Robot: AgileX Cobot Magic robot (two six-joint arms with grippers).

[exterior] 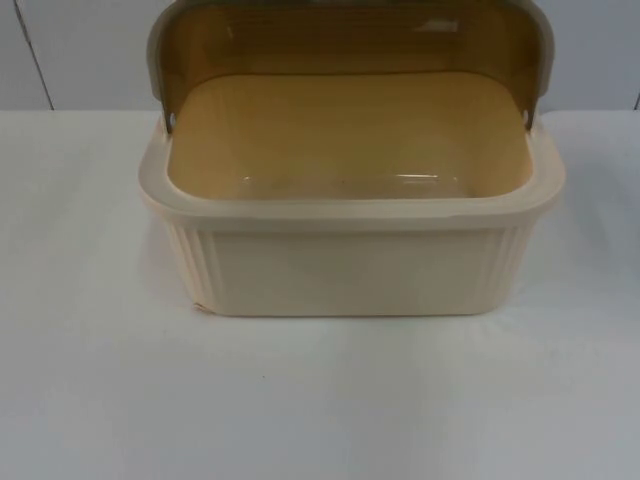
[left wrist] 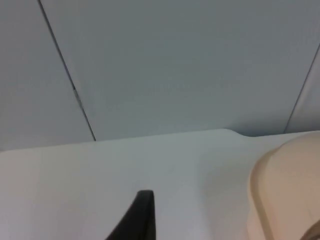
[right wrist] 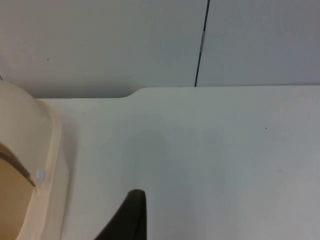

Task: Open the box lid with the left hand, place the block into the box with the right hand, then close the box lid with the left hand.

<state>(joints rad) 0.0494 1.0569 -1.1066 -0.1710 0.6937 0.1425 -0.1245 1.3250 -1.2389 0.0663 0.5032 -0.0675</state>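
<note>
A cream box with ribbed walls stands mid-table, toward the back. Its opaque cream lid is raised upright behind the opening. The tan inner floor lies in plain sight with nothing on it. My left gripper hangs over bare table left of the box, whose rounded corner is close beside it. My right gripper hangs over bare table right of the box, apart from the cream rim and the lid hinge.
The white table runs out in front of and on both sides of the box. A grey partition wall with dark seams closes off the far edge, also seen behind the right side.
</note>
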